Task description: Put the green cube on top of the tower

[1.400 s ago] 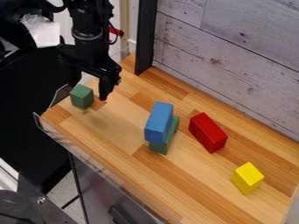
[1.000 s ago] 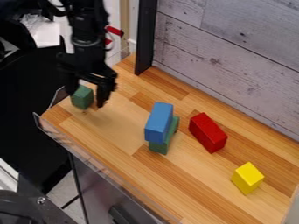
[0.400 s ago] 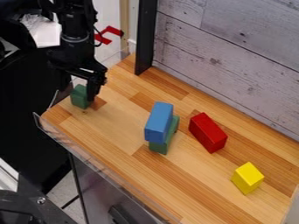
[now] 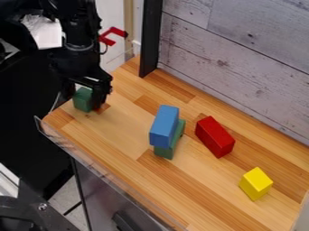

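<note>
At the upper left, the black gripper [image 4: 83, 98] is low over the wooden surface, open, with one finger on each side of the green cube [image 4: 82, 99]. That cube stands near the left corner, its right part hidden behind the right finger. Whether the fingers touch it I cannot tell. Near the middle is the tower: a blue block [image 4: 164, 126] lies across the top of a green block [image 4: 164, 152], which is partly covered by it.
Right of the tower a red block [image 4: 214, 136] lies on the wooden table [image 4: 114, 135], and a yellow cube [image 4: 256, 183] sits farther toward the lower right. A clear rim runs along the left edge. A black post [image 4: 150, 40] and plank wall stand behind.
The gripper has moved left and now straddles the green cube, having been mostly to its right at first. The cube and the other blocks have stayed where they were.
</note>
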`<state>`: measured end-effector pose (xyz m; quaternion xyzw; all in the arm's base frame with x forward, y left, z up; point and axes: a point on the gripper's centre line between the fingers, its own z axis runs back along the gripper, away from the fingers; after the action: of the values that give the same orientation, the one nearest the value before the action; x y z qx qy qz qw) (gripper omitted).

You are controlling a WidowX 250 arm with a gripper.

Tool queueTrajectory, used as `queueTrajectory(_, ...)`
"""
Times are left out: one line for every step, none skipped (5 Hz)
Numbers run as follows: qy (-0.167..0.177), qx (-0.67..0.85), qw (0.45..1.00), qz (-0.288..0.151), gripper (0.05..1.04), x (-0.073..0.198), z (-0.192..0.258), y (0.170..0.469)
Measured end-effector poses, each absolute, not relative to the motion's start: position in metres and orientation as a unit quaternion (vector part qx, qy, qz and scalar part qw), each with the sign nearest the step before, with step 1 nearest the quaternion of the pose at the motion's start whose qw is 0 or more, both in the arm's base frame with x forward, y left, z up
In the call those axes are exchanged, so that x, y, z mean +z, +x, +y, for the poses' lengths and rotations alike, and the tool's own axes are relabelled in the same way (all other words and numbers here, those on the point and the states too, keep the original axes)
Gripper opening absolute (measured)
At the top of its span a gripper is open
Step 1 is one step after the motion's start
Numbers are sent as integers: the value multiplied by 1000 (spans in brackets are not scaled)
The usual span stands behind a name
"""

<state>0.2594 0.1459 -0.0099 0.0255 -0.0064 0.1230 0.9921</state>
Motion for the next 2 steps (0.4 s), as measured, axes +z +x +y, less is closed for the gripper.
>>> queueTrajectory(13, 121, 993, 2, 999, -21, 142, 258)
queueTrajectory(6, 120, 993, 3, 955, -28, 142, 263)
